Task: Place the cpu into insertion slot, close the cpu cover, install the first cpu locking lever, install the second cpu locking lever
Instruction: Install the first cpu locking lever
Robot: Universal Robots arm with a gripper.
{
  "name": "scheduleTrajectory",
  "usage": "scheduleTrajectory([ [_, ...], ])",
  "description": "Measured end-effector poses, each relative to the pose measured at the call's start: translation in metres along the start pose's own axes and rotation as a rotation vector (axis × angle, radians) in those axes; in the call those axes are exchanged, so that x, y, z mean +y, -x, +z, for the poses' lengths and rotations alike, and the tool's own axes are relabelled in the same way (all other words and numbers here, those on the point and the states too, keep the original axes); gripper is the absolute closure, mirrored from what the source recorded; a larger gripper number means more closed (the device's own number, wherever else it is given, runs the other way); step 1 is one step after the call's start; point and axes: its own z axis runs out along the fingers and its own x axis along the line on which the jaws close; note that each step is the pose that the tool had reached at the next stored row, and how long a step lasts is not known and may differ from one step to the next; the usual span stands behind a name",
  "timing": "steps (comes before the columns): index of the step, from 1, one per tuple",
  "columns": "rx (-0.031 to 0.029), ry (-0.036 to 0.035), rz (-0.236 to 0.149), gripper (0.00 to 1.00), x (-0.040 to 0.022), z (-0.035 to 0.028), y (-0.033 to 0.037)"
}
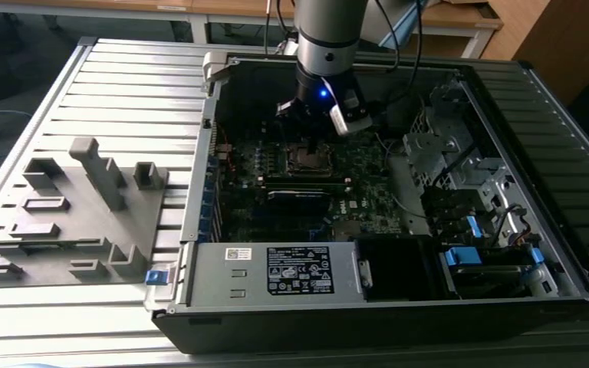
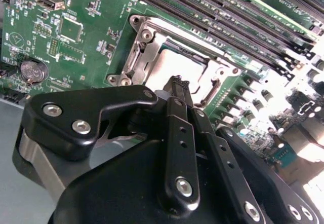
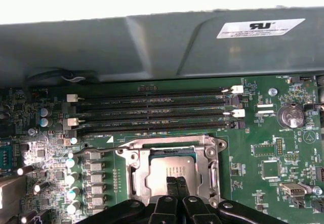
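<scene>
cpu (image 3: 162, 173) sits flat in the insertion slot (image 3: 135, 169), straight below the fingers (image 3: 172, 187); fingers clenched together, nothing gripped, tips over the cpu's grey top in both wrist views, can't tell if touching

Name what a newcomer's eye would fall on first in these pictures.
The black hand, shut, hangs just over the grey cpu lying in the silver-rimmed insertion slot on the green motherboard. In the exterior view the arm reaches down into the open computer case, with a grey moulded tray on the slatted table at the exterior view's left.
</scene>
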Motion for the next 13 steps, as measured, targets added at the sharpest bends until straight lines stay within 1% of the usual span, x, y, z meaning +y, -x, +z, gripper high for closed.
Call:
scheduleTrajectory([
  [13,0.0002,0.0000,0.000,0.89,0.0001,-0.0013,0.0000],
])
